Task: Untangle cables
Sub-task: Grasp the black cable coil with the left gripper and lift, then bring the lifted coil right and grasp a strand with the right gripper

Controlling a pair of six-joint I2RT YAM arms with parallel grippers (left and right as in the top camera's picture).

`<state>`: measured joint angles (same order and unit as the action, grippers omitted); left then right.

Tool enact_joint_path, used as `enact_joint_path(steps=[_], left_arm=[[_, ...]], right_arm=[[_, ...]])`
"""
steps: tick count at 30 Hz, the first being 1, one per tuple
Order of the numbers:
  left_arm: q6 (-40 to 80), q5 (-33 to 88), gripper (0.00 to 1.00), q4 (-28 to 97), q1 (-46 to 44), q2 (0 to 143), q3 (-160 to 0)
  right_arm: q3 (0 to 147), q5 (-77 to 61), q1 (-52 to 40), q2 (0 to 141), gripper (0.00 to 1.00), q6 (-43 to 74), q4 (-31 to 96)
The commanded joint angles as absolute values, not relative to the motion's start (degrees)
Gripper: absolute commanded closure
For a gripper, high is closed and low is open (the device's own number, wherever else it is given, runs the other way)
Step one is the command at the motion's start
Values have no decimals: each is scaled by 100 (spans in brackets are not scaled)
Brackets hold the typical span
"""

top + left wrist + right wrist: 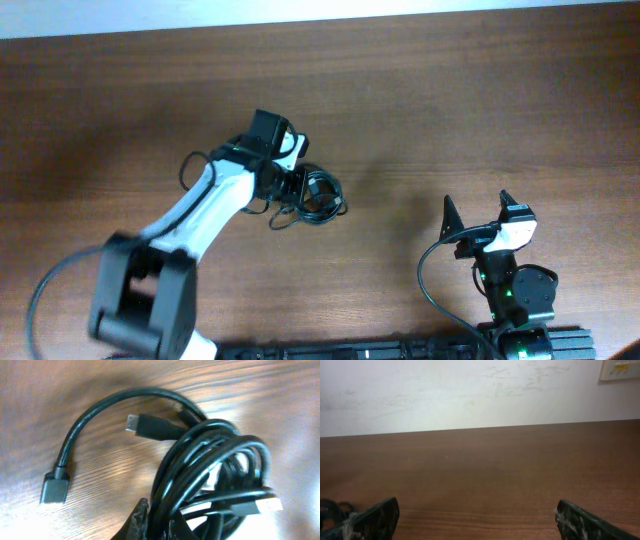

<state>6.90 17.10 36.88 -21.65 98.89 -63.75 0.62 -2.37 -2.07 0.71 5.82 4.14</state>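
Pinching the cables (215, 460), the left gripper (155, 522) was clenched on strands right between its fingers. The cables sat in one looped lump, so almost all the untangling looked left to do. The right gripper (477, 520) stood wide open, holding nothing, well away from them.

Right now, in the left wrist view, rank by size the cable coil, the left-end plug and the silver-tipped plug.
Largest: cable coil.
Then silver-tipped plug, then left-end plug.

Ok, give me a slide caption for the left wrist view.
Left claw closed on a tangled coil of black cables above the wooden table, several connector plugs showing.
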Motion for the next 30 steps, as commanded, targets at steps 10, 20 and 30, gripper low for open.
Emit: enact_joint_path(steps=[10,20,30], left_arm=[[-854,2311,100,3642,-2171,7074,-6414],[263,2318,100,2757,-2171,6429,-6414],[3955,2340,100,2318,-2161,6436,-6412]], right_arm=[[43,71,-185,25,2,602,475],[43,-871,-185,25,2,607,325],[126,-1621,-185,25,2,2008,-89]])
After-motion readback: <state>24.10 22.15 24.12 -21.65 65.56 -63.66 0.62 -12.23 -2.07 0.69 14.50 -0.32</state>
